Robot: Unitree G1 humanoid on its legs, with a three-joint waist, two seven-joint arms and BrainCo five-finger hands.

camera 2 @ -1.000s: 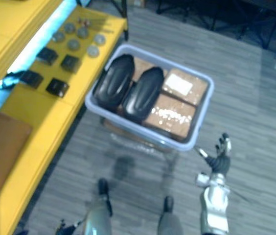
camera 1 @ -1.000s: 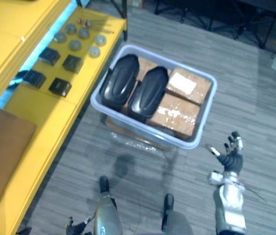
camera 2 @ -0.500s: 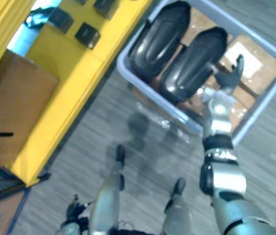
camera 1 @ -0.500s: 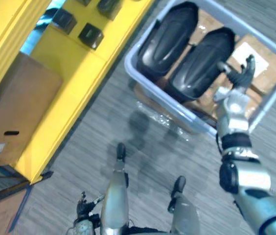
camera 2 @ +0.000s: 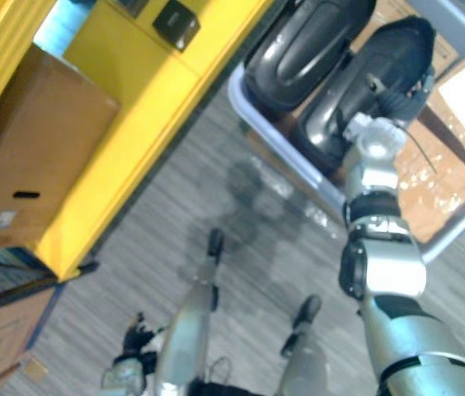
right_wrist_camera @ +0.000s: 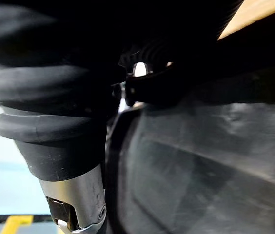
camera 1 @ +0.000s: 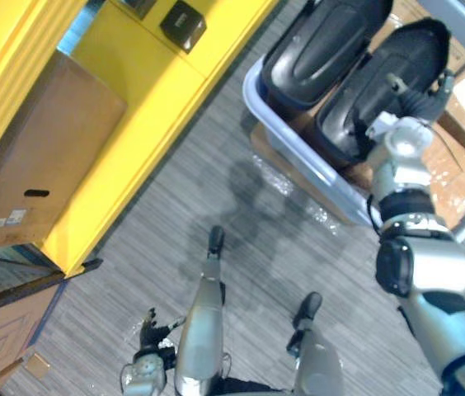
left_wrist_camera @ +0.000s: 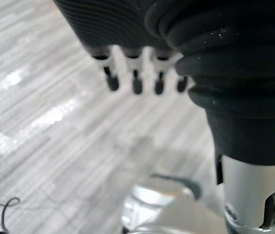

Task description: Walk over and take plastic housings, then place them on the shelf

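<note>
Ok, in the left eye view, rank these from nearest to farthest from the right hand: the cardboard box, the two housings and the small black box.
1. Right housing, in the bin, under the right hand.
2. Left housing, beside it in the bin.
3. Small black box, on the yellow shelf.
4. Cardboard box, farther left on the shelf.

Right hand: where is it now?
The right hand is upper right in the left eye view, over the right-side black plastic housing in the pale grey bin.

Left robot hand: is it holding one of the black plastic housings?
No: the left robot hand hangs above the grey floor with relaxed fingers and nothing in them.
</note>
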